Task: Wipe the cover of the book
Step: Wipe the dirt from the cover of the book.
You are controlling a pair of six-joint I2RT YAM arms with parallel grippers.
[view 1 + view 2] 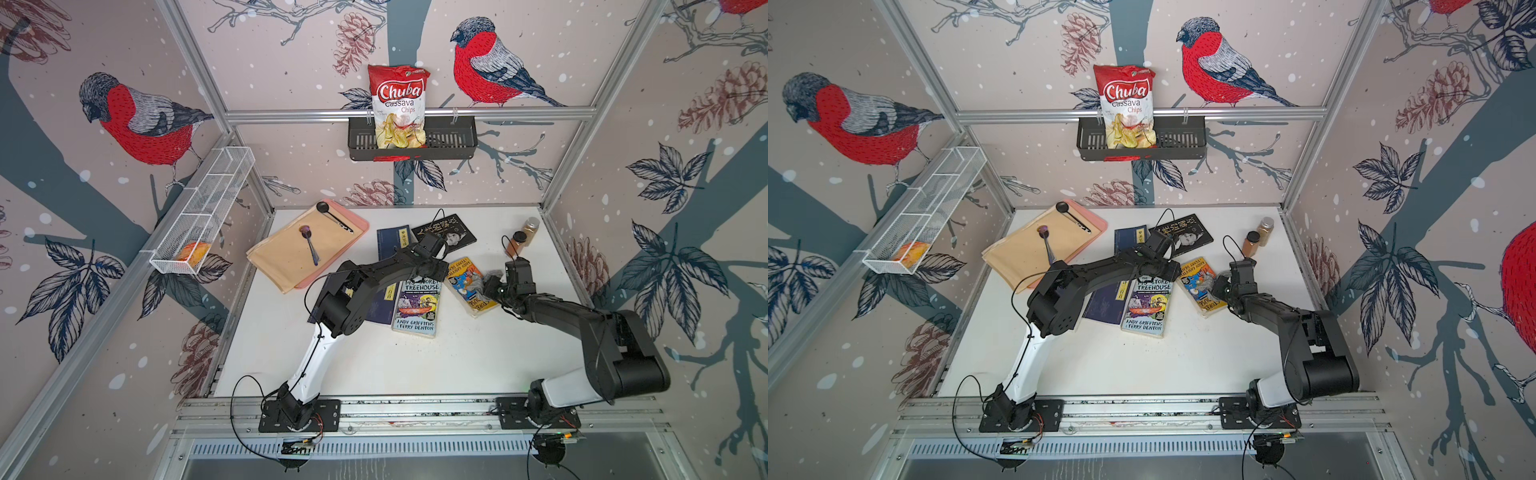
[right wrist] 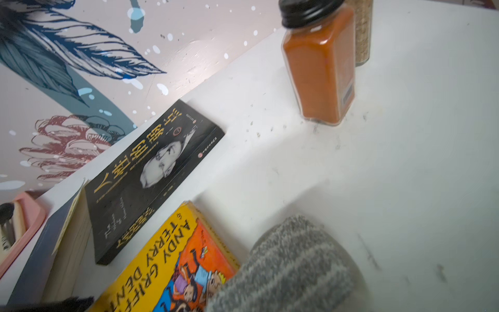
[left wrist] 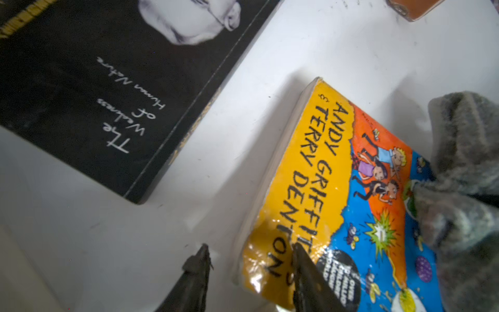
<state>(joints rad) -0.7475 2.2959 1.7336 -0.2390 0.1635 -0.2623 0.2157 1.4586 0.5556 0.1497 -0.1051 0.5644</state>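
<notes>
The yellow book (image 1: 462, 275) lies flat on the worktop (image 1: 415, 365), right of centre. The left end effector (image 3: 249, 256) stands apart, one finger over the cover's corner, one beside it. The right end effector (image 1: 487, 286) seems clamped on the grey cloth (image 3: 464, 151) — fingers mostly buried — resting on the cover.

Chips bag (image 1: 398, 104) in black basket (image 1: 453, 139), spoon (image 1: 311, 245) on tan paper (image 1: 286, 262), orange spice jar (image 2: 320, 70), black book (image 2: 151, 173).

White table (image 1: 415, 365): books (image 1: 415, 307), jars (image 1: 515, 243), tray (image 1: 358, 224).
</notes>
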